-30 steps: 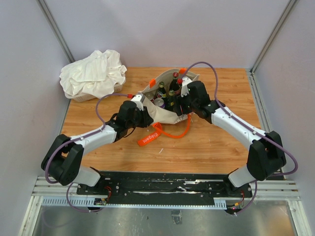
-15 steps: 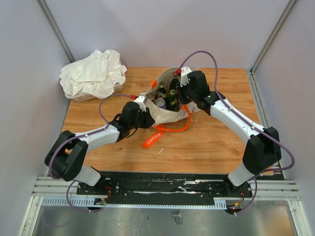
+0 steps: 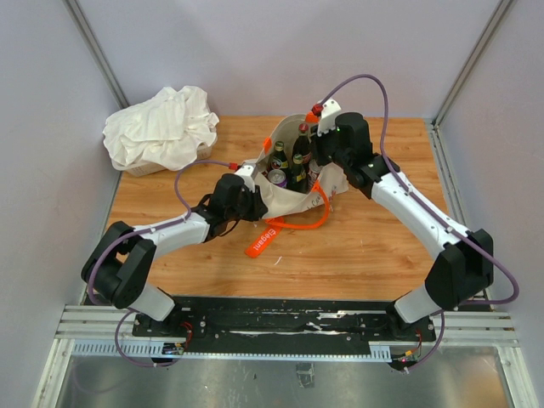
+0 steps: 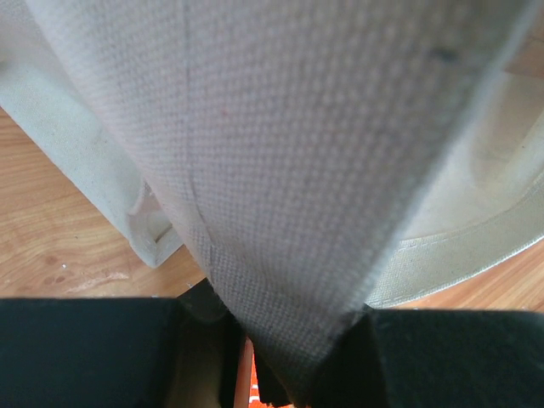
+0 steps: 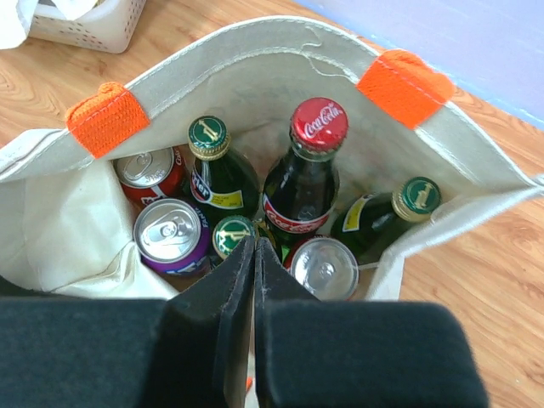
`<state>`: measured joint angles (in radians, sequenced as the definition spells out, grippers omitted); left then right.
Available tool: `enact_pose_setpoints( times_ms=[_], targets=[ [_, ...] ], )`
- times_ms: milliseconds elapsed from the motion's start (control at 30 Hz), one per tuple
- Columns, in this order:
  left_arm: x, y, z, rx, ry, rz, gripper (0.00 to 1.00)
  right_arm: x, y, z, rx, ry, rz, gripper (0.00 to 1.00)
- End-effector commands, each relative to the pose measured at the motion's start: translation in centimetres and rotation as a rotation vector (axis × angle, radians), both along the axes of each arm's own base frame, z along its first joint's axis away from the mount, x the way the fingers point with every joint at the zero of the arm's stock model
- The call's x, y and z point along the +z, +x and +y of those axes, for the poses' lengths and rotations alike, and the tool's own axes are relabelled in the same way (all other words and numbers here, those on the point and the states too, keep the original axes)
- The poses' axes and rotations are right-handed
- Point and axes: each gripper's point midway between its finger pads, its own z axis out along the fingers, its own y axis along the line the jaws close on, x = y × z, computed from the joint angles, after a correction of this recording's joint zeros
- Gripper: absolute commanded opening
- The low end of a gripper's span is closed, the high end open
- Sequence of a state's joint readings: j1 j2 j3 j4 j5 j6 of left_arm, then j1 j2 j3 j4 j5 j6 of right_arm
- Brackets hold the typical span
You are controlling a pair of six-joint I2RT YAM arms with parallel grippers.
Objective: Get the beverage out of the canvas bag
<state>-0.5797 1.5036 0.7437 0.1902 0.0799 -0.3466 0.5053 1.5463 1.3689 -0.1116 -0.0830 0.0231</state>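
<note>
The beige canvas bag (image 3: 285, 191) stands open near the middle of the table, orange strap tabs (image 5: 106, 119) on its rim. Inside are several beverages: a red-capped cola bottle (image 5: 313, 161), green bottles (image 5: 212, 161), a purple can (image 5: 168, 231), a red can (image 5: 144, 167) and a silver-topped can (image 5: 323, 266). My left gripper (image 3: 248, 189) is shut on the bag's near-left canvas wall (image 4: 297, 170), the cloth pinched between its fingers (image 4: 399, 357). Above the bag's mouth, my right gripper (image 5: 255, 246) is shut, its pads pressed together with nothing between them, over the bottles (image 3: 296, 153).
A white cloth bundle (image 3: 161, 127) fills a white basket (image 5: 85, 25) at the back left. An orange strap (image 3: 276, 229) from the bag trails over the wooden table (image 3: 365, 246) toward the front. Grey walls enclose the table on three sides.
My right gripper has shut from open and drawn up and back above the bag's mouth. The left gripper keeps its pinch on the canvas; the bag stands a little more upright.
</note>
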Motion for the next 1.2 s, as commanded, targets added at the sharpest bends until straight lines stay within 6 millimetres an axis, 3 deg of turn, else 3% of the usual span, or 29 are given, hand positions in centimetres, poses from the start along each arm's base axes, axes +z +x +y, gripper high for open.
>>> enact_pose_setpoints(
  times_ms=[0, 133, 333, 500, 667, 867, 1167],
  targets=[
    [-3.6, -1.9, 0.7, -0.035, 0.103, 0.118, 0.01, -0.8, 1.6, 1.6, 0.026, 0.019, 0.015, 0.03],
    [-3.0, -1.5, 0.3, -0.038, 0.092, 0.105, 0.01, -3.8, 2.3, -0.1, -0.063, -0.034, 0.07, 0.01],
    [-2.0, -0.9, 0.0, -0.036, 0.084, 0.081, 0.03, -7.8, 1.6, -5.2, -0.197, -0.084, 0.158, 0.02],
    [-1.9, -0.7, -0.1, -0.034, 0.084, 0.08, 0.04, -10.7, 1.2, -8.2, -0.257, -0.096, 0.236, 0.17],
    [-2.2, -0.6, -0.3, -0.038, 0.089, 0.085, 0.04, -13.3, 1.1, -9.0, -0.273, -0.152, 0.289, 0.44],
    [-2.6, -0.5, -0.1, -0.035, 0.104, 0.093, 0.04, -15.7, 1.1, -8.4, -0.25, -0.148, 0.342, 0.77],
    [-3.1, -0.6, 0.1, -0.029, 0.117, 0.104, 0.04, -17.1, 2.7, -8.8, -0.288, -0.194, 0.346, 0.78]
  ],
)
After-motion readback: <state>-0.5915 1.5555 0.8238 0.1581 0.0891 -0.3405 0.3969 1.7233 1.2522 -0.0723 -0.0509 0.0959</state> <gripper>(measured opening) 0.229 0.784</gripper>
